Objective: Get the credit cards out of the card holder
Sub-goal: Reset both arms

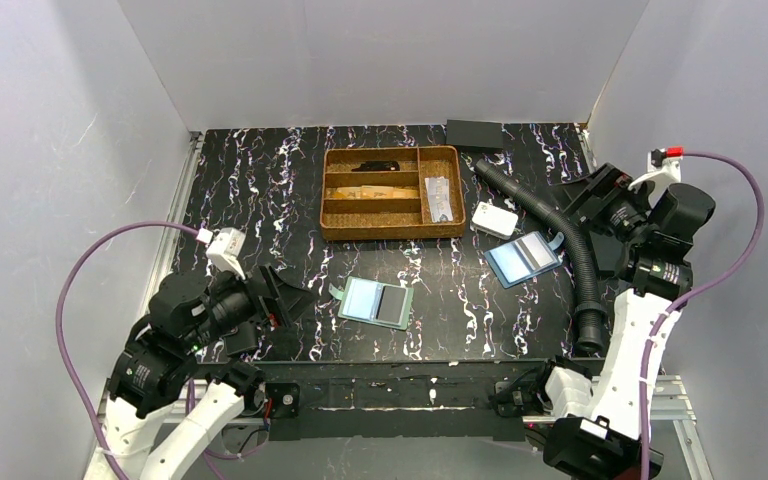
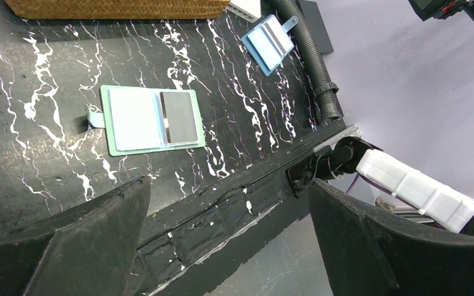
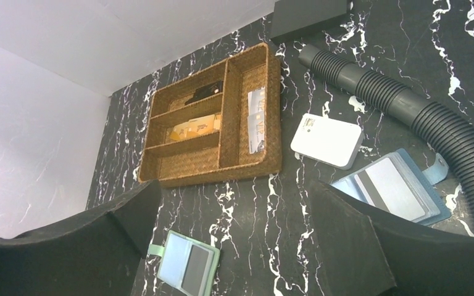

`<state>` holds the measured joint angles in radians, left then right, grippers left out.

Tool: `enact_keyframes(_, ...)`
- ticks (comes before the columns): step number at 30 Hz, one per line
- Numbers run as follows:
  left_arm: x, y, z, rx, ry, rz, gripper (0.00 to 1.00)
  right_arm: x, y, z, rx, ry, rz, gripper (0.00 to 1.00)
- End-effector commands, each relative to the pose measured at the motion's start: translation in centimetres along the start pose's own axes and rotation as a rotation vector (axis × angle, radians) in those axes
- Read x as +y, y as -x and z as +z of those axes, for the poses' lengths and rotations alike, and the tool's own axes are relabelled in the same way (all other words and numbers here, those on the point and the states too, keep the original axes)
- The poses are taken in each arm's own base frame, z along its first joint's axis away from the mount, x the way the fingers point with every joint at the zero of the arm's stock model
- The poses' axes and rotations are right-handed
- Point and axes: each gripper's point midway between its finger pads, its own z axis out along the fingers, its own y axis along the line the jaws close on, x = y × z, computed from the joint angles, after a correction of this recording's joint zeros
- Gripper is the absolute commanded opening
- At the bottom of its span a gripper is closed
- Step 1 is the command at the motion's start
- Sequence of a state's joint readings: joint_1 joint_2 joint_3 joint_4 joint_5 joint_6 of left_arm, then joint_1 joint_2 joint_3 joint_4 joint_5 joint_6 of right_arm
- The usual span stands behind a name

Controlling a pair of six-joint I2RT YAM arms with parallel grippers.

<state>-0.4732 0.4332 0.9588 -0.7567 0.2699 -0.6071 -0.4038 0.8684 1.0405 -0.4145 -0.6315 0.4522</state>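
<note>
- The card holder (image 1: 375, 302) is found lying open and flat on the worktop (image 1: 260, 200), close to the near edge and about midway along it, its small tab turned toward the left edge.
- Credit cards are seen in both clear pockets: a dark card (image 1: 392, 305) with a stripe in the right pocket, a pale one (image 1: 362, 298) in the left. Their colours cannot be told more closely.
- The left gripper (image 1: 290, 298) is held above the worktop toward the near-left corner, just left of the card holder and not touching it; its fingers (image 2: 123, 216) are spread wide apart, with nothing between them.
- The right gripper (image 1: 582, 200) is held by the right edge; its fingers (image 3: 345, 228) are likewise wide apart and empty.
- A blue holder (image 1: 523, 258), a white box (image 1: 494, 219) and a ribbed black hose (image 1: 580, 260) are noted toward the right edge.
- A wicker tray (image 1: 392, 232) is placed toward the far edge.
</note>
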Motion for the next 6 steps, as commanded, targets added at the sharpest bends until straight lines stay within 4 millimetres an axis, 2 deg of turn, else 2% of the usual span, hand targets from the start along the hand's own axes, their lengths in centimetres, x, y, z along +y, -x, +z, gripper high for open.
enact_keyframes(1, -0.18, 0.69, -0.22, -0.009, 0.01, 0.023, 0.98, 1.78, 2.65, -0.63, -0.075, 0.032, -0.048, 0.98)
enact_keyframes(6, 0.0, 0.5, -0.11, -0.006, 0.013, 0.019, 0.98, 1.65, 2.51, -0.67, -0.068, 0.023, -0.04, 0.98)
